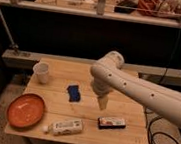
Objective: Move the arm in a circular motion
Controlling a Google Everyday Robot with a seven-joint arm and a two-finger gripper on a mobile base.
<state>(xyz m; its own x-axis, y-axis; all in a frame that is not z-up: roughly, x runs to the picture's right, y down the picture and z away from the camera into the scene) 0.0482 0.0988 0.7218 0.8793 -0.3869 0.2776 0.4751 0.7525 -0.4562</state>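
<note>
**White arm bent over the table, gripper pointing down at the middle of the board**

The arm (149, 93) comes in from the right side of the room, runs up and leftward to a thick bend, then drops straight down, so its last stretch stands near upright above the wooden table (125, 139). At its end the gripper (101, 103), a small tan tip, hangs between a small blue object (73, 93) to one side and a dark packet (111, 122) just beside it on the near side. I cannot tell whether it is open or closed, and it seems to carry nothing. A cup (42, 72), an orange plate (25, 110) and a lying white bottle (65, 127) sit well apart from it. Any circle would, I judge, sweep around that upright axis, the packet being nearest.
</note>
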